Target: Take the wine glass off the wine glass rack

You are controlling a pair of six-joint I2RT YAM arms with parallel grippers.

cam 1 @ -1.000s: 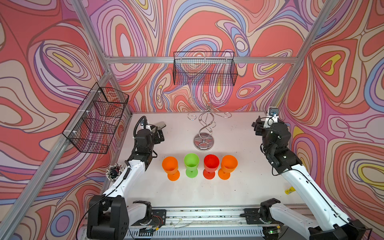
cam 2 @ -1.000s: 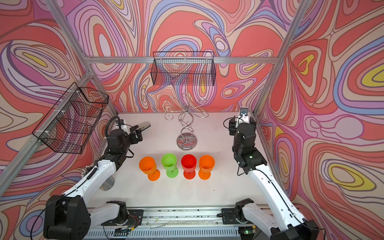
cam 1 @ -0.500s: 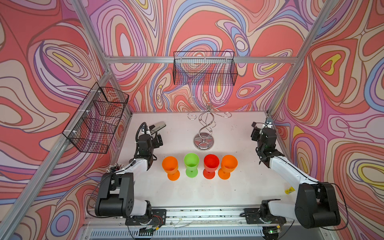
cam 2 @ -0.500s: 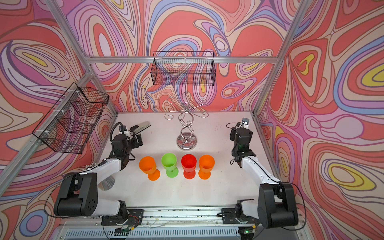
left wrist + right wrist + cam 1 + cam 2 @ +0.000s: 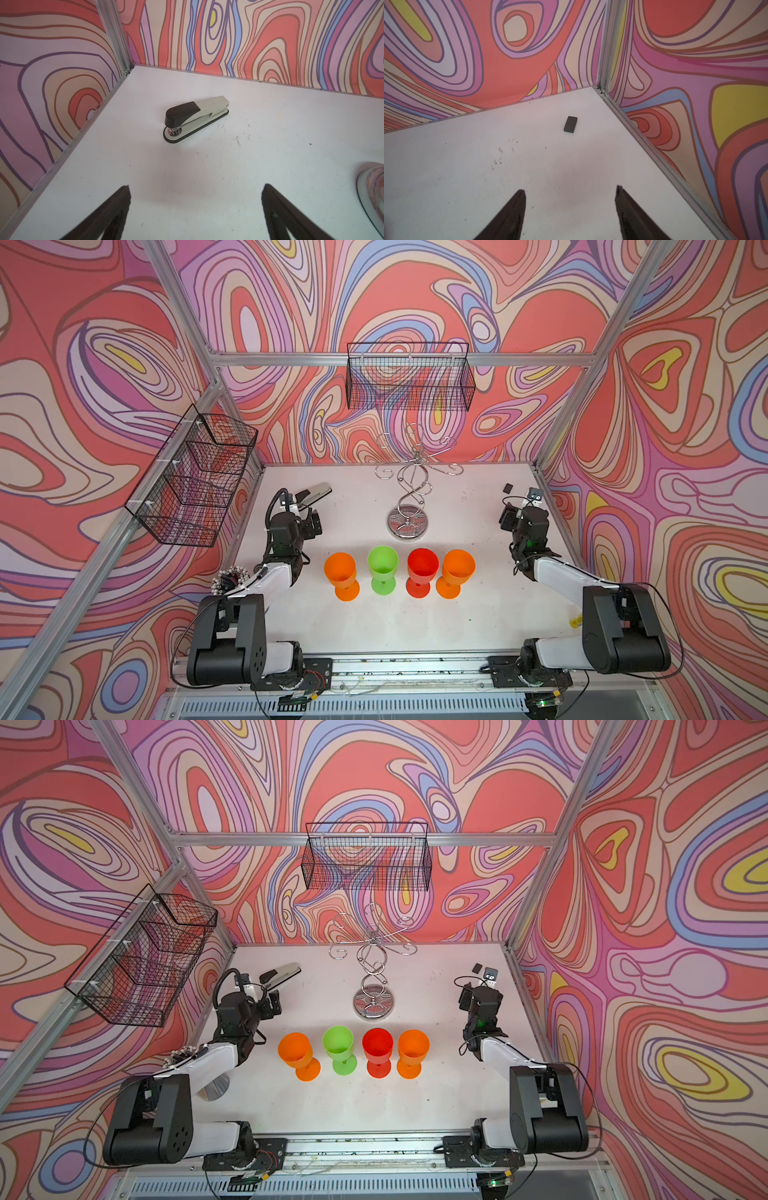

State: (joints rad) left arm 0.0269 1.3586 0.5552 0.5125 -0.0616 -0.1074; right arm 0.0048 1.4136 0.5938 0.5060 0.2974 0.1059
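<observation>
The left gripper (image 5: 195,209) hangs low over the white tabletop (image 5: 374,626), its two dark fingers (image 5: 112,214) spread wide with nothing between them. A grey stapler with a black cap (image 5: 193,118) lies flat ahead of it, near the back left corner. The right gripper (image 5: 571,209) is also parted and empty, low over the table by the right wall, and a small dark rectangular block (image 5: 570,124) lies beyond it toward the back right corner. Between the arms, in both top views, four plastic goblets stand upright in a row on the table: an orange wine glass (image 5: 340,572), a green wine glass (image 5: 382,566), a red wine glass (image 5: 422,568) and a second orange wine glass (image 5: 458,570). Just behind the row and apart from it, the shiny chrome wire wine glass rack (image 5: 408,522) stands upright on its round disc base. A black wire mesh basket (image 5: 409,377) hangs on the back wall, and a tiered black mesh basket (image 5: 195,481) hangs on the left wall.
</observation>
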